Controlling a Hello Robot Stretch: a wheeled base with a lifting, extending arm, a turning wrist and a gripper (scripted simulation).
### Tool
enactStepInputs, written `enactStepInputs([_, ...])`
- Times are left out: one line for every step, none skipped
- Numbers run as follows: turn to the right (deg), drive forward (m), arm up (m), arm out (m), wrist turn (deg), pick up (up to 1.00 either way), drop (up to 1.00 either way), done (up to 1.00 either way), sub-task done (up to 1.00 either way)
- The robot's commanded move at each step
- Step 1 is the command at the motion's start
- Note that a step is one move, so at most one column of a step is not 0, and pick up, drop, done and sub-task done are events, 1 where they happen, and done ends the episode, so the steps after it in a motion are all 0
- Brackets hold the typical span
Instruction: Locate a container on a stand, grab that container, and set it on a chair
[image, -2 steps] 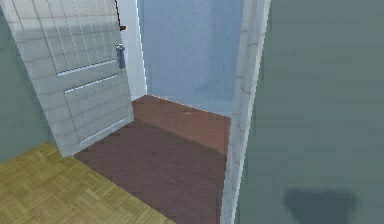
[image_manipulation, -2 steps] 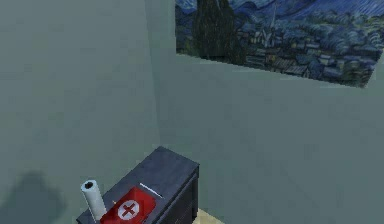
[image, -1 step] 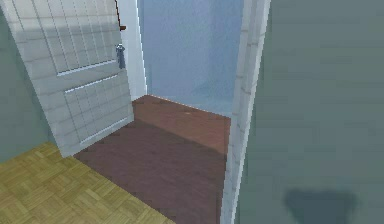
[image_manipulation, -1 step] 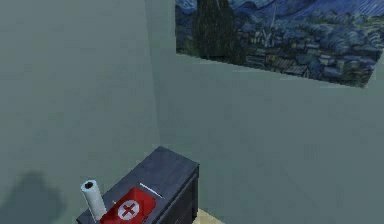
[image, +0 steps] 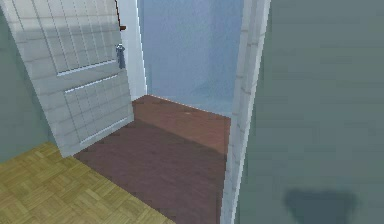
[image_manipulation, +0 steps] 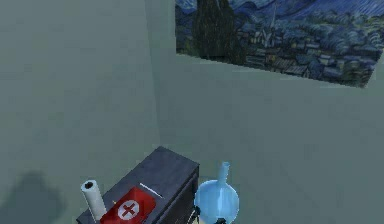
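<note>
The container (image_manipulation: 216, 193) is off the stand, to its right; the pincer (image_manipulation: 203, 214) holds it.

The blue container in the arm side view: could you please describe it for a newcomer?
Below the big painting sits a dark stand. Off it to the right, in the pincer, is the container, pale blue and rounded, unlike the white roll and red box.
</note>
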Motion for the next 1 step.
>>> enactStepInputs([0.0,0.00,0.42,0.00,0.0,0.00,0.00,0.00,0.00])
